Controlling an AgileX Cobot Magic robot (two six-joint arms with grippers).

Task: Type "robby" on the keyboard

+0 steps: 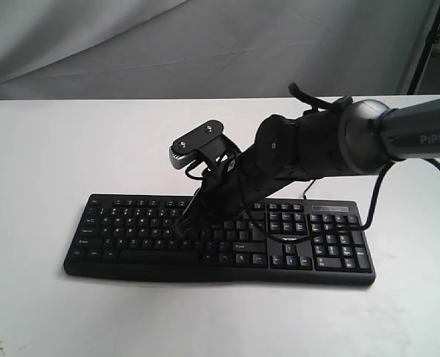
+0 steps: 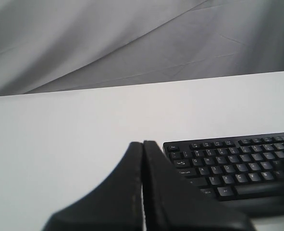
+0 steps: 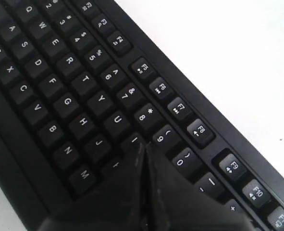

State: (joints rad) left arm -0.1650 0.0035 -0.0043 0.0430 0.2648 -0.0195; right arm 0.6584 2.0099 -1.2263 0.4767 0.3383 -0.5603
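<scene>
**Right gripper tip on the letter block, left gripper off the Esc end**

Black full-size keyboard point(image 1: 130, 230) flat on the white table point(image 1: 41, 149), at about 6 o'clock from the table's middle in the exterior view. Long edge across the view, number pad at the 3 o'clock end, Esc corner toward 9 o'clock. White key legends sharp in the right wrist view.

Right gripper point(image 1: 184, 225) down on the letter block, slightly to 9 o'clock of the keyboard's centre. Jaws pressed together into one narrow black tip, closed on themselves. In the right wrist view, that tip point(image 3: 142, 149) over the key just past U in the top letter row, close beside the 9 key. Cannot tell whether pressing the key or merely above it.

Right arm point(image 1: 398, 134) slanting in from 2 o'clock, dark grey, lettered PIPER. Wrist camera point(image 1: 197, 145) perched above the gripper. Black cable point(image 1: 378, 195) hanging from the arm down toward the number-pad end; owner unclear.

Left gripper point(image 2: 142, 144) visible only in the left wrist view. Jaws shut tight, a hairline seam between the two fingers. Held above bare table, apart from the keyboard, with the Esc end in sight beyond the tips.

Grey cloth backdrop point(image 1: 130, 44) behind the table at 12 o'clock.
</scene>
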